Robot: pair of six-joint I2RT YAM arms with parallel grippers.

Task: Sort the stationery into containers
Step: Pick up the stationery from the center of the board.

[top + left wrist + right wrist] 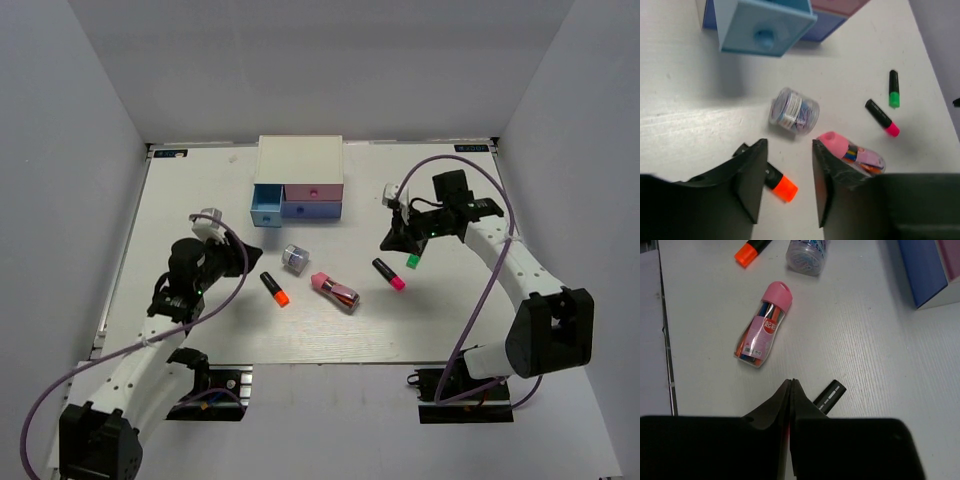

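Note:
The white cabinet (300, 160) stands at the back middle, its light blue drawer (267, 207) pulled open, the pink drawer (313, 190) and darker blue drawer (312, 210) shut. On the table lie the orange marker (275, 289), clear-purple round piece (295, 258), pink-capped tube (335, 290), magenta marker (389, 274) and green marker (411, 260). My left gripper (789, 145) is open and empty, well above the table, to the left of the orange marker (780, 186) and away from the tube (852, 152). My right gripper (791, 382) is shut, empty, over a black marker end (830, 395).
The open light blue drawer (762, 27) juts toward the round piece (794, 111). The table's left edge (125, 260) and grey walls bound the area. The right arm's purple cable (480, 290) loops beside the arm.

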